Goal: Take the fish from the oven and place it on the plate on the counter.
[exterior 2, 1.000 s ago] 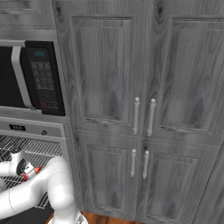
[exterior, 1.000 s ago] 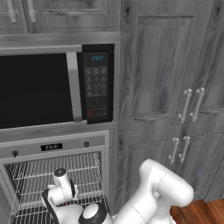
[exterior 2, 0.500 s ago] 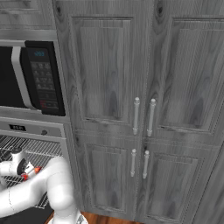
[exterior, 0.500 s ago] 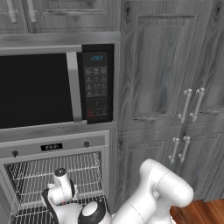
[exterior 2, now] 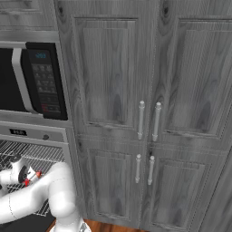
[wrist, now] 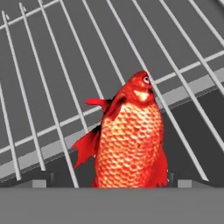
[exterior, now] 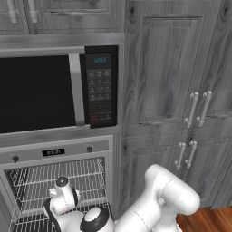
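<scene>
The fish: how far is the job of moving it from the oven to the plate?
Done: the oven is open, arm reached inside. In hand: the open gripper hangs just over the fish, which lies on the wire rack, ungrasped. Left: grasp, lift out, place on the plate.

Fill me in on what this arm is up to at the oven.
The white arm has reached into the open oven, its tool over the wire rack. In the hand view, the red-orange fish lies on that rack right in front of the tool, looming large. The tool is open and has not closed on the fish, so nothing has been lifted yet. The microwave sits above the oven.
</scene>
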Motion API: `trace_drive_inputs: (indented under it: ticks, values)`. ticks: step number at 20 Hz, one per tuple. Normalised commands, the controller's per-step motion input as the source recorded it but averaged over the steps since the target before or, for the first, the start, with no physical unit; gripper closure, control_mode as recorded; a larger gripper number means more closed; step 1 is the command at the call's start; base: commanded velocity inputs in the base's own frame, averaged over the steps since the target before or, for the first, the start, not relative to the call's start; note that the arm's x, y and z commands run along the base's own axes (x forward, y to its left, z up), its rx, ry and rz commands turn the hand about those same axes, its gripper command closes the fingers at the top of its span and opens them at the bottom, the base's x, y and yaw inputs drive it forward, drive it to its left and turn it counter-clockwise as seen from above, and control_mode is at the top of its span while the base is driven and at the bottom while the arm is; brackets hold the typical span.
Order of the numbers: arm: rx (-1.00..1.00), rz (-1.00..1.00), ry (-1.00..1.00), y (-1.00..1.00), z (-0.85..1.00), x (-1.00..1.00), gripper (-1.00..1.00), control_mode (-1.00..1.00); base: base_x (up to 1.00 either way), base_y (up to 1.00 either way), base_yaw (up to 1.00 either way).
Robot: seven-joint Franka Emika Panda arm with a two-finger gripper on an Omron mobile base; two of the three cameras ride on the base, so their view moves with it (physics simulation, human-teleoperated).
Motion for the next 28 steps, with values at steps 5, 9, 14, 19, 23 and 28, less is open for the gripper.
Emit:
trace_drive_inputs:
  ticks: [5,9,14,19,23,28]
  values:
    - [-0.05,0.02,-0.11,0.0,-0.31,0.17,-1.0,-1.0,0.0,0.0,0.0]
    - [-0.02,0.0,0.0,0.0,-0.56,0.01,-1.0,-1.0,0.0,0.0,0.0]
    - [-0.03,0.0,0.0,0.0,-0.72,0.03,-1.0,-1.0,0.0,0.0,0.0]
    - [-0.02,0.0,0.02,0.0,-0.81,-0.11,-1.0,-1.0,0.0,0.0,0.0]
    - [0.0,0.02,0.05,0.06,-0.88,-0.48,1.0,-1.0,0.0,0.0,0.0]
    - [0.0,0.03,0.02,0.1,-0.82,-0.46,1.0,-1.0,0.0,0.0,0.0]
